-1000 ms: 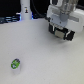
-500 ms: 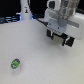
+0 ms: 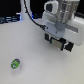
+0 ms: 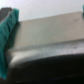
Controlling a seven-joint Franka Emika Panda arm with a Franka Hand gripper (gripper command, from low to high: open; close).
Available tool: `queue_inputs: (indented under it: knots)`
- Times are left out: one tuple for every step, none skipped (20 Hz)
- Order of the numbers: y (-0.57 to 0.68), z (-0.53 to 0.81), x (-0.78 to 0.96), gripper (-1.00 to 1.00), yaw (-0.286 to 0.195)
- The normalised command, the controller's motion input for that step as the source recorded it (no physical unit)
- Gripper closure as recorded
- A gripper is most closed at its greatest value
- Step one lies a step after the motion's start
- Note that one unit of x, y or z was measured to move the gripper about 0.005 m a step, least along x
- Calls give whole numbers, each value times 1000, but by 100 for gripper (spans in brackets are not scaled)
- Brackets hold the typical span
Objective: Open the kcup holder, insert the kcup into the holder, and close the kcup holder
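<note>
White tabletop fills scene, dark clutter along far edge. Gripper at exterior view's upper right, white wrist housing above, dark fingers below, over bare white tabletop. Spread or pressed together: cannot tell. Kcup, green top, lies on table well apart from gripper, toward exterior view's lower left. Wrist view blurred: 1 teal finger pad beside flat grey piece, dark front edge beneath; contact unclear.
</note>
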Motion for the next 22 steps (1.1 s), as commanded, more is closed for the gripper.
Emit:
queue_inputs:
  knots:
    - [-281, 255, 348, -100, -103]
    - [-319, 301, 365, -100, -131]
    - [-342, 310, 376, -100, -136]
    - [-391, 319, 370, -100, -144]
    - [-437, 330, 367, -100, -154]
    - [-510, 331, 357, -100, -164]
    - [-551, 311, 325, -100, -180]
    - [-578, 298, 310, -100, -189]
    - [-592, 282, 312, -100, -190]
    - [-612, 267, 313, -100, -193]
    - [-632, 245, 309, -100, -191]
    - [-664, 220, 286, -100, -190]
    - [-673, 188, 283, -100, -193]
    - [-669, 170, 290, -100, -198]
    - [-663, 161, 292, -100, -201]
    - [-664, 156, 276, -100, -201]
    - [-673, 141, 256, -100, -202]
    - [-680, 139, 243, -100, -203]
    - [-694, 133, 215, -100, -202]
    - [-708, 117, 186, -100, -199]
    - [-711, 93, 138, -100, -202]
    - [-711, 76, 102, -100, -205]
